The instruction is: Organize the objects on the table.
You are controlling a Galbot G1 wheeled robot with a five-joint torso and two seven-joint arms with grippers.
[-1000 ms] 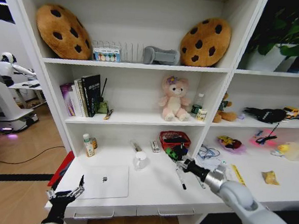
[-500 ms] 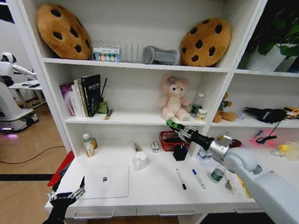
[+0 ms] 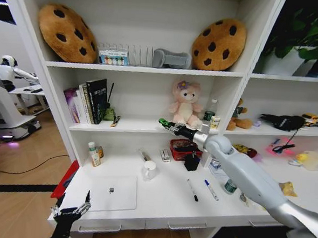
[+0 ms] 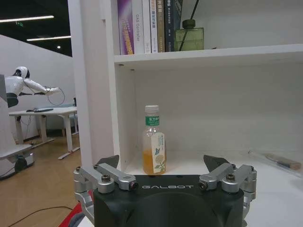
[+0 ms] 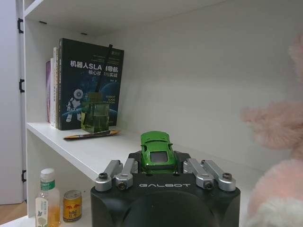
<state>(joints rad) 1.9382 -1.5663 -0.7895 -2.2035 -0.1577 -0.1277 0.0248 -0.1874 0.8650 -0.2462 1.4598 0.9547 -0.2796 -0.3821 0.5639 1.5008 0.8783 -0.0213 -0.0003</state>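
Note:
My right gripper (image 3: 164, 123) is shut on the tiny green toy car (image 5: 157, 151), holding it just above the middle shelf (image 3: 142, 126), left of the pink plush. In the right wrist view the car sits between the jaws of that gripper (image 5: 158, 163), nose pointing at the shelf. On the white table (image 3: 159, 205) lie the slim laptop (image 3: 111, 192), a black pen (image 3: 192, 190) and a blue pen (image 3: 211, 189). My left gripper (image 3: 69, 210) hangs open and empty off the table's front left corner; the left wrist view shows its fingers (image 4: 106, 165) spread wide.
A pink plush (image 3: 185, 104) and books (image 3: 90, 100) with a green diffuser bottle (image 5: 94, 116) stand on the middle shelf. On the table are a white cup (image 3: 149, 170), a juice bottle (image 3: 94, 154), a red basket (image 3: 185, 148), a black holder (image 3: 191, 162) and a green can (image 3: 230, 186).
My right arm has risen from the table and swung left with the green car, up to the middle shelf. The left arm has stayed put.

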